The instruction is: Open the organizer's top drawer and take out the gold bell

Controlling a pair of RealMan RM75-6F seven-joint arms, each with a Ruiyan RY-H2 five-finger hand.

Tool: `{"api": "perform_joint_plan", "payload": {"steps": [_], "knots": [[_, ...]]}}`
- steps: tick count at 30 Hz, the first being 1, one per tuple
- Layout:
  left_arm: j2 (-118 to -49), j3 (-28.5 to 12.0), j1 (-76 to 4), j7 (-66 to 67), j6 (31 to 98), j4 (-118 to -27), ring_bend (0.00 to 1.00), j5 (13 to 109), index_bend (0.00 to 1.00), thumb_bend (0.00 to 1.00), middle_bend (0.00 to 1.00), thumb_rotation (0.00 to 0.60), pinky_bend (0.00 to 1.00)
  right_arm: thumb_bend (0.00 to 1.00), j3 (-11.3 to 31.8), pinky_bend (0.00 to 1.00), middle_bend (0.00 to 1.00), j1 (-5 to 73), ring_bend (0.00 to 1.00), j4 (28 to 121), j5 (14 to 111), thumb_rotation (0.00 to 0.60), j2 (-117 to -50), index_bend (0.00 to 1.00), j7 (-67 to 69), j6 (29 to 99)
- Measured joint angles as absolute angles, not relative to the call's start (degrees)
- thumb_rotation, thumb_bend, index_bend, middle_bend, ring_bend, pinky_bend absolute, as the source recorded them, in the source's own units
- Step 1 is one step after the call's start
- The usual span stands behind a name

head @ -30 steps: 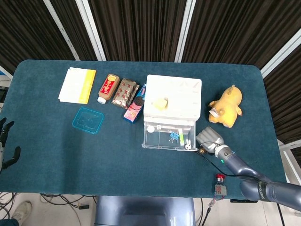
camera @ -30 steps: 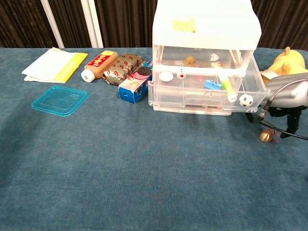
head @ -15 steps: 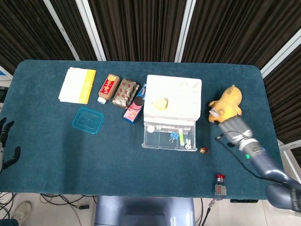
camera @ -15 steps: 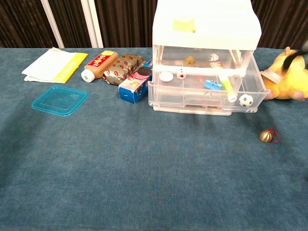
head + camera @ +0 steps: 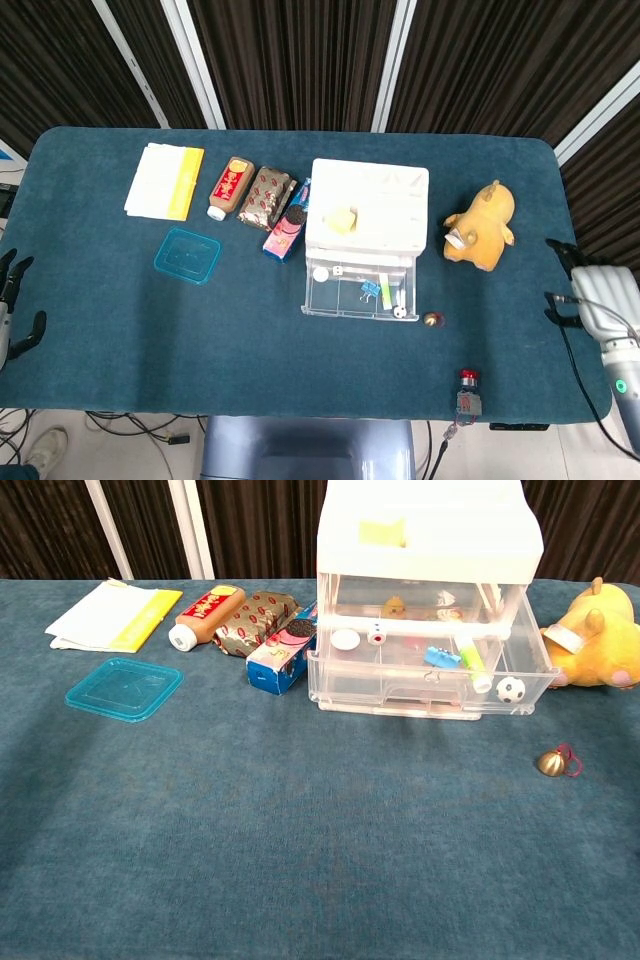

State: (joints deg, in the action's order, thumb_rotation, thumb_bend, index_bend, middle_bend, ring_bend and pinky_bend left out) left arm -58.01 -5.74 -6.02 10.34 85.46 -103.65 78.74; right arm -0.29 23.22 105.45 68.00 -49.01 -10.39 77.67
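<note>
One yellow plush toy [image 5: 481,228] right of organizer [image 5: 367,209], gold bell [image 5: 551,763] nearby.

The right hand [image 5: 588,290], at the bench's right edge in the head view, has a pale silver-grey shell with black fingers and fingertips; a thin black cable runs along it down toward the wrist. Below it comes a grey-blue forearm segment bearing a small green light. The left hand [image 5: 12,300], at the bench's left edge, shows only partly — black fingers against a lighter grey body.
</note>
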Motion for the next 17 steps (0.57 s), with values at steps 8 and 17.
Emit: {"api": "perform_joint_plan", "payload": {"steps": [8, 17], "knots": [[-57.17, -5.47, -6.0, 9.52, 85.18, -104.34, 0.0, 79.4, 0.08, 0.42, 0.0, 0.6, 0.0, 0.16, -2.33, 0.32, 0.16, 14.75, 0.33, 100.34, 75.08, 0.6, -58.98, 0.09, -10.62, 88.52], [-56.59, -5.05, -6.14, 9.63, 84.55, -104.78, 0.0, 79.81, 0.08, 0.42, 0.0, 0.6, 0.0, 0.16, -1.67, 0.32, 0.16, 10.23, 0.33, 95.08, 80.53, 0.6, -64.95, 0.09, -12.12, 94.32]]}}
